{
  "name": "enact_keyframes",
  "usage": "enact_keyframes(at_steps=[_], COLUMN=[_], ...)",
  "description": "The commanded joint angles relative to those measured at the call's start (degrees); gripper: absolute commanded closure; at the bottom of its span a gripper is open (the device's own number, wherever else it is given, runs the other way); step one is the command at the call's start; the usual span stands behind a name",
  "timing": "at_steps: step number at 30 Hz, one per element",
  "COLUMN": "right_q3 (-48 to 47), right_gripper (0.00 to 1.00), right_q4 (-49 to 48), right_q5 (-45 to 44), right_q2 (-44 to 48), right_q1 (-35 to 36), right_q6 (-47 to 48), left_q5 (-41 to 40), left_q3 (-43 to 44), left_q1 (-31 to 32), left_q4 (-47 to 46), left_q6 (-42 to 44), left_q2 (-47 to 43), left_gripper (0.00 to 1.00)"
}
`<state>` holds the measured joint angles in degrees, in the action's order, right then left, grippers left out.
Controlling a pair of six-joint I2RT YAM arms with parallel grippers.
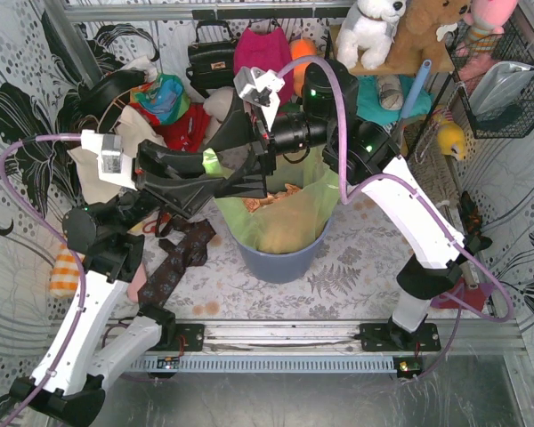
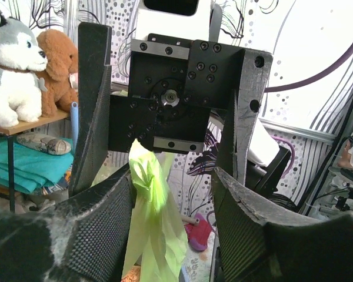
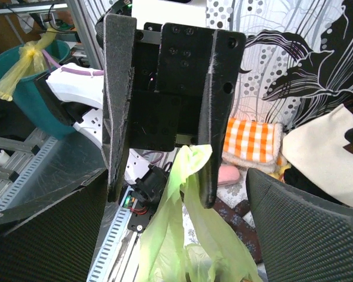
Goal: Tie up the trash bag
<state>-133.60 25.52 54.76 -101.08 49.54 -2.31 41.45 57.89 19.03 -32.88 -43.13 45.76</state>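
Fern-print covered bench (image 1: pixel 360 267)
A blue-grey bin (image 1: pixel 280 260) stands mid-bench; a dark patterned cloth (image 1: pixel 173 264) lies just left of it, an orange-checked towel (image 1: pixel 64 271) near the left edge.

A staged robot test cell — aluminium frame rails (image 1: pixel 205 11), printed backdrop sheets (image 1: pixel 9 107), shelved plush toys (image 1: pixel 371 27).

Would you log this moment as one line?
trash bag: twisted strand between grippers | left gripper: open | right gripper: open | no knot seen

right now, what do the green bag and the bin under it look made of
The trash bag looks like thin plastic film: translucent, crinkled, tan contents showing through. The bin is probably moulded plastic: smooth, even blue-grey wall, dull sheen.
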Motion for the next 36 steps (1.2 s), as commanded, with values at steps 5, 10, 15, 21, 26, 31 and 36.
enact_keyframes(at_steps=[5,10,15,21,26,31,36], right_q3=[2.32,3.84,4.89,4.38,4.17,4.29,3.64], right_gripper=[0.03,0.03,0.07,0.28,0.43,0.63,0.95], right_q4=[0.45,-1.62,-4.65,-4.58,-4.57,-4.94,-5.96], right_q5=[1.67,1.06,-1.69,-2.53,-3.57,-4.84,-5.79], right_q2=[0.89,1.86,1.99,2.17,2.94,3.77,3.48], right_q1=[1.17,1.26,1.26,1.24,1.26,1.26,1.26], right_q6=[4.84,4.17,2.65,2.72,2.68,1.76,-0.99], left_q5=[0.13,-1.45,-3.01,-3.97,-4.96,-6.66,-6.24], left_q3=[3.58,4.55,4.37,4.45,3.24,1.19,-1.34], left_q1=[0.01,0.03,0.01,-0.03,0.04,0.03,-0.02], left_q4=[0.51,4.62,5.37,7.71,8.47,9.61,7.52], left_q6=[2.66,5.47,6.63,8.65,9.58,10.87,10.78], left_q2=[-2.89,-4.56,-6.35,-6.95,-7.48,-7.98,-6.48], left_gripper=[0.29,0.21,0.19,0.18,0.18,0.18,0.17])
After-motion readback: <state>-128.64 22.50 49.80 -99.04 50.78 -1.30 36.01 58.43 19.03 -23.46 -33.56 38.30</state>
